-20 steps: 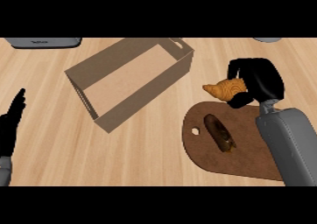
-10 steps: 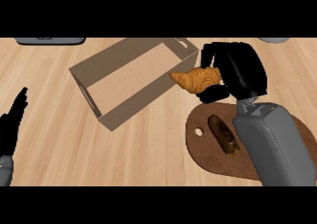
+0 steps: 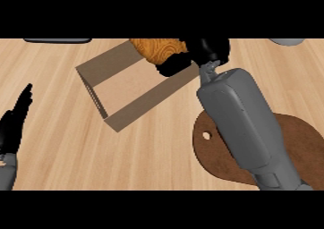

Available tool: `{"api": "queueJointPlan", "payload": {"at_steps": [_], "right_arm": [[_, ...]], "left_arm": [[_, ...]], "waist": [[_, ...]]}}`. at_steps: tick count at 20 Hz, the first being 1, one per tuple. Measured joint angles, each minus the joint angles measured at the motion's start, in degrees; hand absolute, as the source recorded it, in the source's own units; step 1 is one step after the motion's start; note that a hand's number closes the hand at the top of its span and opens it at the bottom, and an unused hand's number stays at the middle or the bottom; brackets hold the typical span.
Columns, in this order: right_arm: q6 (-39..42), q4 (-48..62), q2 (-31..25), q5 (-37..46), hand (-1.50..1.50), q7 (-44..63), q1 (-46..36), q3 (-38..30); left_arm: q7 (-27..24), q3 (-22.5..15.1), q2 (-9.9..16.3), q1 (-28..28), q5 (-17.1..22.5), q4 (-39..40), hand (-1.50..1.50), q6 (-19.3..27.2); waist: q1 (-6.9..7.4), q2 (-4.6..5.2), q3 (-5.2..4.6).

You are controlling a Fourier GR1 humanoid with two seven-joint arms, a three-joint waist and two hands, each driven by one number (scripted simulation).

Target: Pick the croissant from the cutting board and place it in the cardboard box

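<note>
The golden-brown croissant (image 3: 156, 49) hangs above the far right part of the open cardboard box (image 3: 125, 85). My right hand (image 3: 201, 51) is shut on it, thumb curled under its right end. The right forearm crosses the dark brown cutting board (image 3: 310, 147) at the lower right, hiding its middle; the board's hanging hole (image 3: 206, 134) shows at its left side. My left hand (image 3: 11, 125) rests open at the left edge, fingers pointing up.
A dark grey object (image 3: 57, 40) shows at the top left edge. A pale grey rounded object (image 3: 288, 41) sits at the top right edge. The counter is light wood.
My right hand has carried the croissant from beside the board leftward and away from me to above the box. The view has shifted. The left hand has stayed where it was.
</note>
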Motion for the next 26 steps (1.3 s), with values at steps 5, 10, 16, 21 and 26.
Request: {"api": "queueJointPlan", "payload": {"at_steps": [5,10,16,21,26], "right_arm": [[-5.94,14.33,0.53,-5.74,1.50,0.47,-9.57,-2.32],[-11.68,28.71,0.69,-10.03,1.50,-3.26,-16.00,-3.37],[-17.51,42.22,0.75,-12.00,1.50,-5.91,-21.10,-3.14],[-21.93,49.44,0.76,-14.61,-1.50,-5.55,-22.26,-4.17],[-22.85,53.90,0.77,-18.60,-1.50,-7.09,-22.88,-6.35]], "left_arm": [[-0.96,-0.70,-0.98,-1.16,-1.09,1.51,0.00,0.30],[-0.57,-1.07,-1.10,-2.55,-1.31,1.49,0.00,-0.48],[-0.25,-1.49,-1.48,-3.84,-1.52,1.26,0.00,-0.97],[0.79,-1.89,-1.47,-5.70,-1.77,0.73,0.00,-1.46],[0.42,-2.52,-2.49,-5.85,-2.40,1.29,0.00,-0.91]], "waist": [[0.79,0.36,-0.03],[1.89,0.74,-0.04],[3.37,1.30,-0.07],[4.64,1.76,-0.07],[5.37,2.13,-0.05]]}}
